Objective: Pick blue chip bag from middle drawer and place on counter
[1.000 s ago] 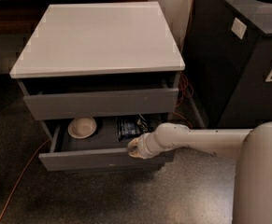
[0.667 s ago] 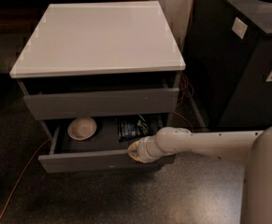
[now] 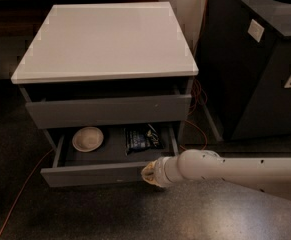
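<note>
the small crinkled dark-blue foil chip bag with white print (image 3: 141,139) lies flat inside the open middle drawer (image 3: 92,174), a wide, shallow grey drawer with a grey inside. the bag sits in the right part of the drawer, close to the right wall. at 9 o'clock from the bag, a little apart from it, a round off-white bowl (image 3: 87,138) sits in the left part of the same drawer.

at 6 o'clock from the bag, the robot's pale round gripper (image 3: 149,173) is at the front edge of the drawer, near its right end. i cannot tell if the gripper is spread or pressed together. it is not touching the bag. its thick white arm (image 3: 235,171) reaches in from 3 o'clock.

at 12 o'clock from the open drawer is the taller grey front of the top drawer (image 3: 107,110), and above that is the flat, square, pale grey-white counter (image 3: 110,39).

at 3 o'clock from the cabinet stands a big black box with a round hole in its top (image 3: 255,69). a thin orange cable (image 3: 20,194) runs over the dark speckled floor (image 3: 85,214) at 8 o'clock from the drawer.
</note>
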Action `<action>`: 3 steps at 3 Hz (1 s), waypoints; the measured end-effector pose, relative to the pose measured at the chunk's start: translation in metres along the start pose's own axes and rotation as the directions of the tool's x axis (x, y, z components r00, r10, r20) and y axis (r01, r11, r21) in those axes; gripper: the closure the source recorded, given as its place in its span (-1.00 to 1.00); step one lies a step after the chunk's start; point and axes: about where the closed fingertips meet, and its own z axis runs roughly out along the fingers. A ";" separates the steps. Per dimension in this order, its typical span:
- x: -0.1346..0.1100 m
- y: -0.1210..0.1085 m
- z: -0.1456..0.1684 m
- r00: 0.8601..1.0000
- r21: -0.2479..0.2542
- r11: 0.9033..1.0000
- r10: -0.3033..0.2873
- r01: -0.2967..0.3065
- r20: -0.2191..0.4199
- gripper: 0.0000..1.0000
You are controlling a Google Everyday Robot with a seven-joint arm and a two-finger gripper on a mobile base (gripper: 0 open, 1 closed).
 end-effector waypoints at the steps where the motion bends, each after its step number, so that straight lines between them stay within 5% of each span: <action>1: 0.002 -0.009 -0.013 0.999 -0.007 0.999 0.039 -0.039 0.030 1.00; 2: 0.010 -0.041 -0.013 0.994 -0.056 0.995 0.091 -0.087 0.060 0.51; 3: 0.017 -0.063 0.001 0.992 -0.066 0.992 0.109 -0.105 0.058 0.70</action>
